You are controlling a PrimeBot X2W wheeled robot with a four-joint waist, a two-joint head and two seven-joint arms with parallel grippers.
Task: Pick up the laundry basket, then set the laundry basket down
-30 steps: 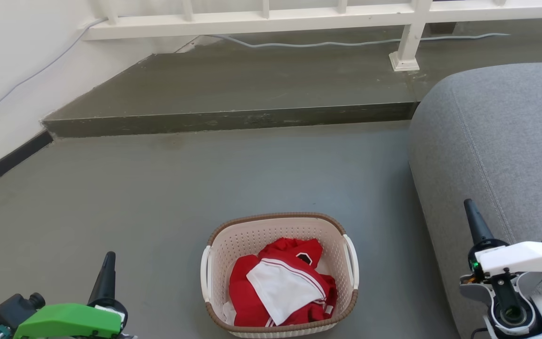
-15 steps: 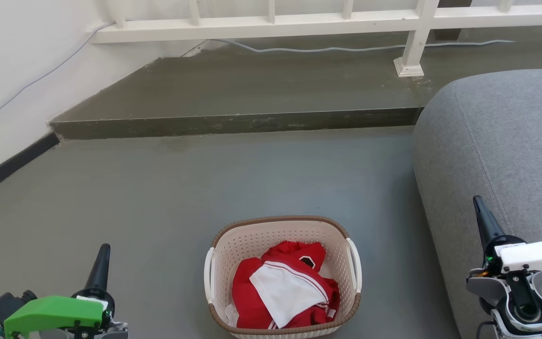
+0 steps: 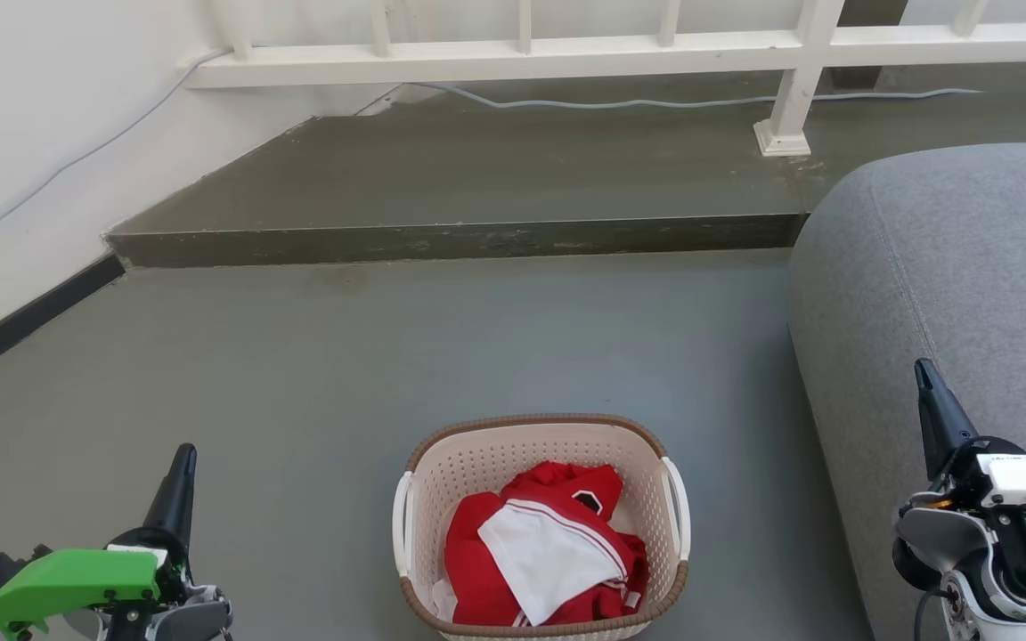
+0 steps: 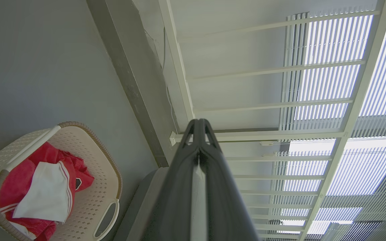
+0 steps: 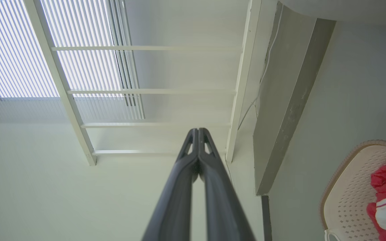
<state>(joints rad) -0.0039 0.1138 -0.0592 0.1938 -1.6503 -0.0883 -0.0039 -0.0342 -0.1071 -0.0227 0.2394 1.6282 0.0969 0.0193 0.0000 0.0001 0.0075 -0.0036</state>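
Biggest worry from what I could see: the laundry basket (image 3: 486, 463) looked like light plastic on a smooth grey floor (image 3: 370, 356), so any sideways bump from an arm would probably have slid it or tipped it rather than gripped it. The two white side handles (image 3: 401, 525) were thin and sat close against the walls, so a finger coming in slightly off would likely have skated off the perforated wall. Lifting by one side only would have tilted it, and the red and white clothes (image 3: 549, 552) piled inside could have slumped out. The right arm also sat right next to the grey sofa (image 3: 967, 267), so there wasn't much swing room on that side.

As for the basket, it stood upright on the floor, roughly between the two arms and just beside the sofa. That fits a basket waiting to be picked up just as well as one already set back down; I couldn't call it either way.

The left gripper (image 4: 198, 123) had its two dark fingers pressed together at the tips with nothing between them, and it hung well off to the basket's left, touching nothing. The right gripper (image 5: 198, 131) was the same: fingers together, empty, up in the air beside the sofa and clear of the basket
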